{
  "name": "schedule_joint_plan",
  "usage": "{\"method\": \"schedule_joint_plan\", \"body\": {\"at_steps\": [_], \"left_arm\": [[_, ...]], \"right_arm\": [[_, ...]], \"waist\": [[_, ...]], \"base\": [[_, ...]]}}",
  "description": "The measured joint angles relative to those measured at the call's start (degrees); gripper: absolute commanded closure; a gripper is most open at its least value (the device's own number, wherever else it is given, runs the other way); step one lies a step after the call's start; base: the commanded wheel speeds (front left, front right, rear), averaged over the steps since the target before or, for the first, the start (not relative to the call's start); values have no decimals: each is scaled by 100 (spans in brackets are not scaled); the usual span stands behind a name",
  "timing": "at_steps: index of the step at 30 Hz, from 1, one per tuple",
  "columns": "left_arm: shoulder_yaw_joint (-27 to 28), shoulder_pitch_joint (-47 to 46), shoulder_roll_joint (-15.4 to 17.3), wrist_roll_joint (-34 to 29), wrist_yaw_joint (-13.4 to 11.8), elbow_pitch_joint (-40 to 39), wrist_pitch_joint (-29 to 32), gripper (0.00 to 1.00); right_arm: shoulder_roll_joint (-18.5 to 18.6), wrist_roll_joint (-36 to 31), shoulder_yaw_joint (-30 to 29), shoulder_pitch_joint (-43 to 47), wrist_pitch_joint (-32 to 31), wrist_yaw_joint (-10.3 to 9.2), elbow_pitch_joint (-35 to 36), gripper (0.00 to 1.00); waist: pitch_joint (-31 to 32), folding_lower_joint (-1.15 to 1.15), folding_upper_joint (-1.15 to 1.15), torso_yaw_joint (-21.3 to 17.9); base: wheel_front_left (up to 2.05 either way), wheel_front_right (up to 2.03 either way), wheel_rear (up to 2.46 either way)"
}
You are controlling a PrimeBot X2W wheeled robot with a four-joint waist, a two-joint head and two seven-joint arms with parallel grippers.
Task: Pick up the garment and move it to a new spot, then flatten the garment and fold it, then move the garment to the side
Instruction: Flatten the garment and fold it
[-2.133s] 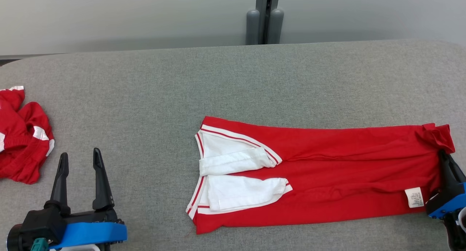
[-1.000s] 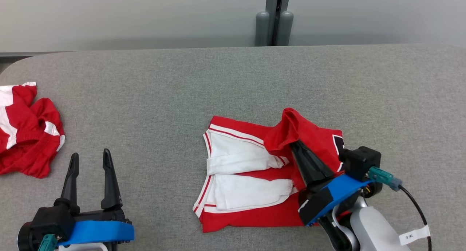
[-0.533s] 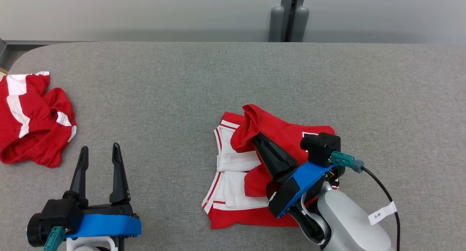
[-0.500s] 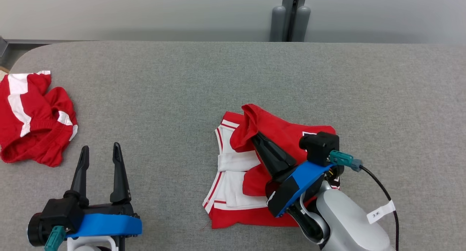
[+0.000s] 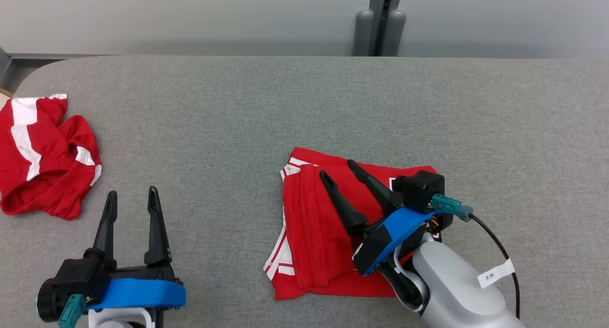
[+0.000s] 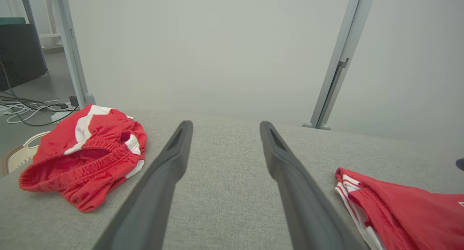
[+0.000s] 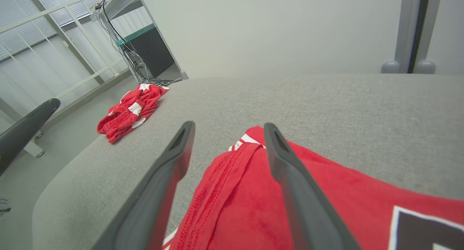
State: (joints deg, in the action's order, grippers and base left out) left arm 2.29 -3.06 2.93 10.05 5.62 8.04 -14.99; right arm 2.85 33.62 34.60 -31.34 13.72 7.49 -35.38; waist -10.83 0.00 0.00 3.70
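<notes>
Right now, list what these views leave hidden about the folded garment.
Folded garment: its near right corner, head view, behind the right end effector and forearm.
Its dark print: right wrist view, cut by the bottom edge.
White cable tag: head view, too small to read.

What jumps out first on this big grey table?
The bright red folded garment near the middle of the grey fabric-covered table, with the right gripper open over it. A crumpled red-and-white garment lies at the table's far left edge.
</notes>
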Motion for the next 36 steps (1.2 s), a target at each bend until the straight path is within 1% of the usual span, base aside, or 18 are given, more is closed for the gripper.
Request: {"method": "schedule_joint_plan", "body": {"at_steps": [4,8,12,16,20,28,36], "left_arm": [[-10,38,-1,-2,-2,-12,-1,0],[-10,55,-1,-10,0,-26,-1,0],[-2,68,-2,-47,5,-38,-1,0],[-8,83,-2,-58,22,-62,-1,0],[-25,87,-1,-65,26,-75,0,0],[-62,136,-2,-98,46,-64,-1,0],[-85,151,-2,-127,65,-32,-1,0]], "right_arm": [[13,-382,-489,26,78,0,20,0],[274,-831,-1104,259,123,0,376,0],[497,-1241,-1823,709,125,0,1073,0],[558,-1582,-2457,1278,125,0,1752,0],[516,-1806,-2974,1761,127,0,2292,0],[243,-2048,-3485,2590,126,0,2920,0],[69,-2174,-3619,2969,126,0,3056,0]], "waist": [[71,0,0,-109],[141,0,0,-232],[193,0,0,-362],[226,0,0,-467],[260,0,0,-541],[349,0,0,-581],[396,0,0,-532]], "base": [[0,0,0],[0,0,0],[0,0,0],[0,0,0],[0,0,0],[0,0,0],[0,0,0]]}}
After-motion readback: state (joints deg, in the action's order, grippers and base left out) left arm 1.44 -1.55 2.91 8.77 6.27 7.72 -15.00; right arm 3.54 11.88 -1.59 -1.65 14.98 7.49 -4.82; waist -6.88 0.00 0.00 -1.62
